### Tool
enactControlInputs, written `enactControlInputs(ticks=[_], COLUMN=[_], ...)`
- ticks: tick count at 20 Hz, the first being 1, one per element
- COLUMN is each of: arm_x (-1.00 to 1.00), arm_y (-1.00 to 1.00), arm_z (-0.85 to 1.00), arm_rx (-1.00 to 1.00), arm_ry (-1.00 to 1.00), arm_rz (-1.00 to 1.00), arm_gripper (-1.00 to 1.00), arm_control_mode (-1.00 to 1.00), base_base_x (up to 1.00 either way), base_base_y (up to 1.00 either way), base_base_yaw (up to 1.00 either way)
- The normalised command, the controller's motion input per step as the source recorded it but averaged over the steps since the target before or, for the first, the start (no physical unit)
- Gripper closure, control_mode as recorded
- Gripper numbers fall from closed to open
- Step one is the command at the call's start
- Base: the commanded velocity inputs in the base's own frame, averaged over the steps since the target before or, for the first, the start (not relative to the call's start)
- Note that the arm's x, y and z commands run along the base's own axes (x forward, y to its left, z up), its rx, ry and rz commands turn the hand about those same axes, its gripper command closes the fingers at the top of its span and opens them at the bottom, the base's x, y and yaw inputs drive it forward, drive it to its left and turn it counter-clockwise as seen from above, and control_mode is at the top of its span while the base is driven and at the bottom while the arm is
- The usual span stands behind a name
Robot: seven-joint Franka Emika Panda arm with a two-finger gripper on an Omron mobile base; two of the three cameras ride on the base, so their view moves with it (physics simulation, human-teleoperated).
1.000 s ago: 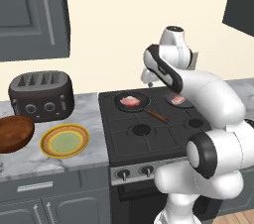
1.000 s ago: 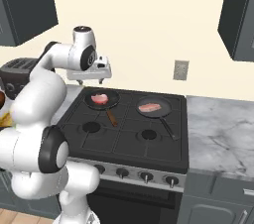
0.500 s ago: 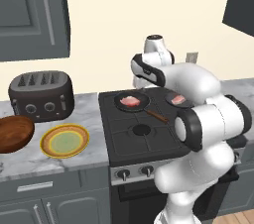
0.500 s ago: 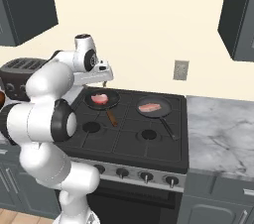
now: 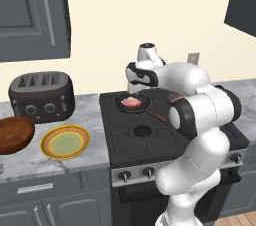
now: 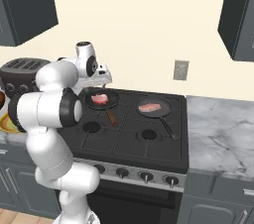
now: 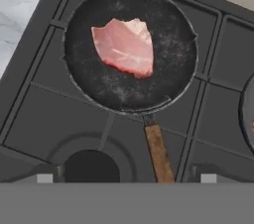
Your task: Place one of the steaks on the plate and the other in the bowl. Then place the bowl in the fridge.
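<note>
I am on the first pickup: my gripper (image 7: pixel 124 177), jaws spread wide and empty, hangs above the steak (image 7: pixel 124 46) in the left frying pan (image 7: pixel 94 84); next I descend and close on it.

Bright, even rendered light; soft faint shadows; no glare; slightly coarse, blurry detail

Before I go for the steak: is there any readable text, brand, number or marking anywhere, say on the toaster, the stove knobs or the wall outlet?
None can be read.
Toaster: two round dials, no legible marks.
Stove knobs: plain, any markings too small to tell.
Wall outlet: blank grey plate.
Frying pan and steak: no lettering.
</note>
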Motion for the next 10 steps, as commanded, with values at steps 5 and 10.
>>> enactControlInputs(ticks=[5,10], arm_x=[0.50,0.30], arm_y=[0.00,0.00], arm_z=[-0.41,-0.38], arm_rx=[0.00,0.01], arm_ry=[-0.03,0.00], arm_rz=[0.00,0.00], arm_gripper=[-1.00,-1.00], arm_control_mode=[-1.00,-1.00], base_base_x=[0.00,0.00], base_base_y=[0.00,0.00], base_base_yaw=[0.00,0.00])
